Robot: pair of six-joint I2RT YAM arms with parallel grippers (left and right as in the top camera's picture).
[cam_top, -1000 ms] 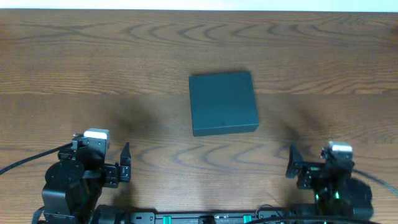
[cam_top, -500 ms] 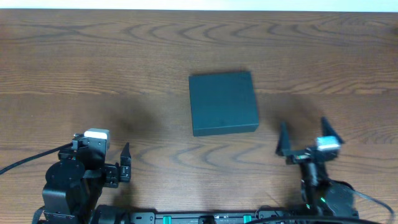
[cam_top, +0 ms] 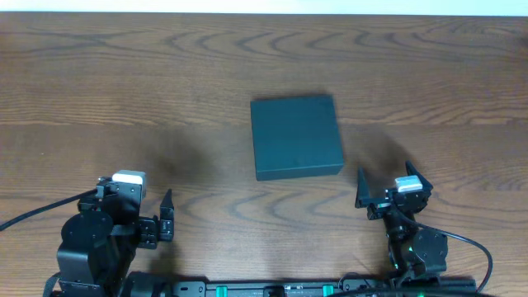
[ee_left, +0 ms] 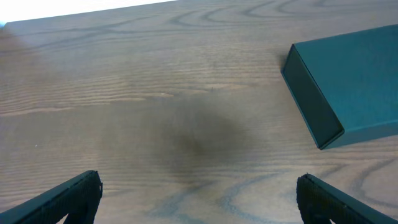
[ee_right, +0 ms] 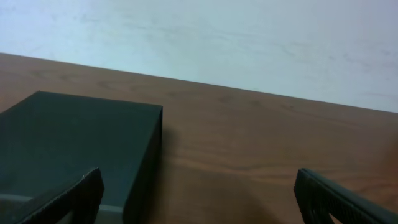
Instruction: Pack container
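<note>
So, container sits flat, lid shut, around middle of tabletop, nothing else on wood. Left gripper down by near edge, left side, jaws spread wide, holding nothing, well apart from box. Right gripper by near edge, right side, jaws wide apart too, empty, near container's near-right corner but not touching. Right wrist view: box side wall ahead, off to left.

So the count here: just one container, one wooden table, and two grippers, the left gripper plus the right gripper, each with two fingers showing.
</note>
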